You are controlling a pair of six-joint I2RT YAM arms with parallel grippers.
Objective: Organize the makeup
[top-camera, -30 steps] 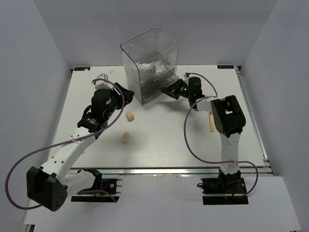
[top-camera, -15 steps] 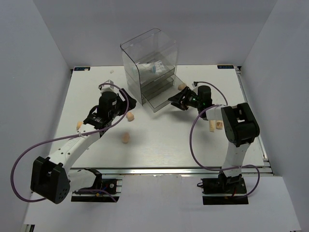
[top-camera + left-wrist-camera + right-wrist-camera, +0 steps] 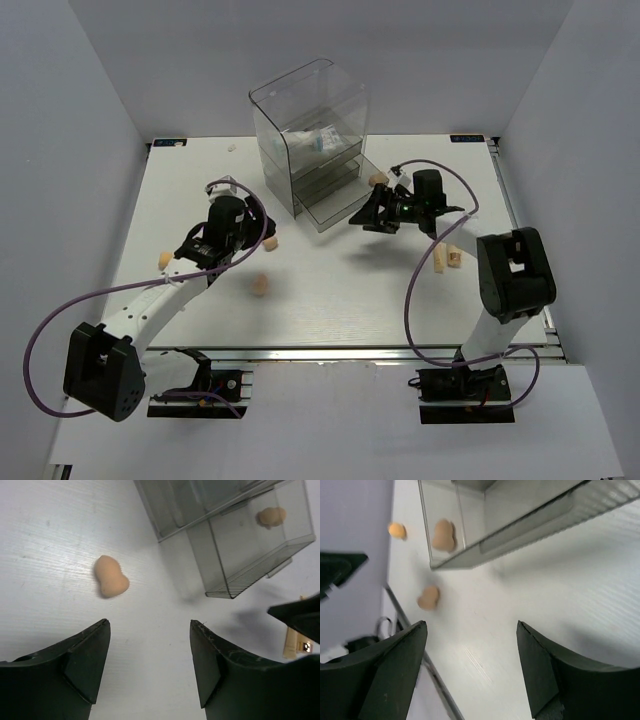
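Observation:
The clear drawer box [image 3: 310, 120] stands at the back with white-and-blue sachets [image 3: 320, 141] inside; its bottom drawer [image 3: 338, 205] is pulled out. One peach sponge [image 3: 270, 242] [image 3: 111, 576] lies just ahead of my open, empty left gripper [image 3: 262, 218] [image 3: 150, 625]. Further sponges lie at front centre [image 3: 260, 285] [image 3: 428, 597], at the left [image 3: 163, 260] [image 3: 396, 529], and beside the drawer's right end [image 3: 378, 180]. My right gripper [image 3: 366, 215] [image 3: 472, 625] hangs open and empty in front of the drawer [image 3: 520, 525]. A beige stick [image 3: 438, 258] and a tube [image 3: 455, 257] lie to the right.
The left wrist view shows the drawer [image 3: 250, 555] ahead on the right, with a sponge [image 3: 271, 516] seen through its clear wall. The right arm's fingertip [image 3: 295, 617] enters that view. Grey walls enclose the white table [image 3: 330, 300] on three sides.
The right gripper drew the bottom drawer out, let go of it, opened wide and backed off to the right. The left arm shifted slightly toward the front, its gripper staying open.

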